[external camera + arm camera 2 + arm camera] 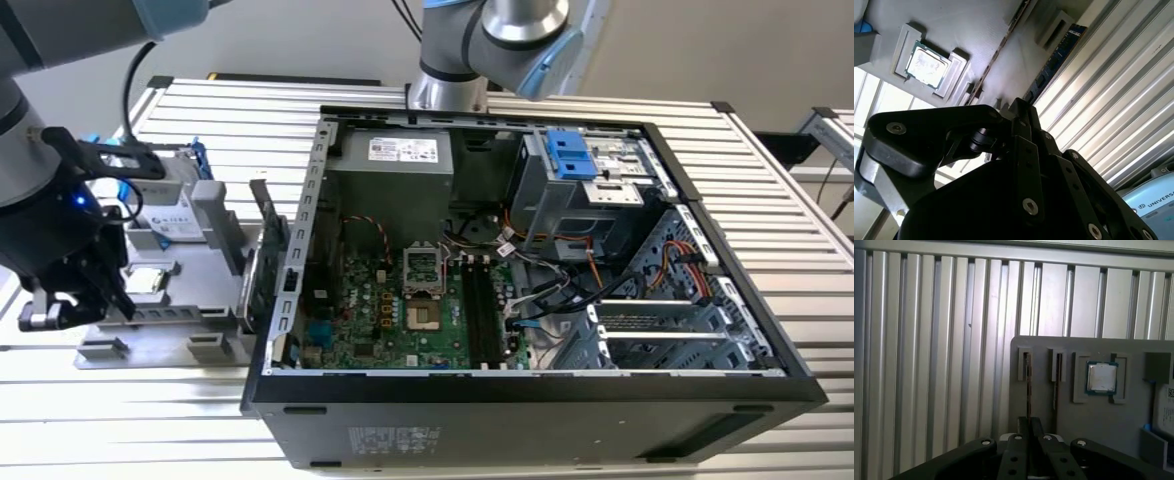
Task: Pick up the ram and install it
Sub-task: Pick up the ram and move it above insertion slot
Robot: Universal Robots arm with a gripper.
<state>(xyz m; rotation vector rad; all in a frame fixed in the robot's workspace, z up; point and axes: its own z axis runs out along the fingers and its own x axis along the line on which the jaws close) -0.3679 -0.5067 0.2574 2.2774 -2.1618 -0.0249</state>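
Note:
The ram (1027, 390) is held on edge above the outermost slot of a grey fixture plate (1094, 425), next to the ribbed table. In the second wrist view the ram (1054, 62) shows a dark blue face with chips. My gripper (1030, 421) has its black fingers pressed together over the ram's near end, and the ram's edge runs straight in between them. The fingers (1021, 112) meet the stick's end in the second wrist view too. In the exterior view my gripper (54, 310) hangs low at the fixture's left end.
A second thin stick (1055, 390) stands in the neighbouring slot, beside a processor chip (1101, 377) in its holder. The open computer case (534, 390) lies at the exterior view's right of the fixture, its motherboard memory slots (487, 310) exposed. A hard drive (180, 215) rests on the fixture, and another arm's base (447, 95) stands behind the case.

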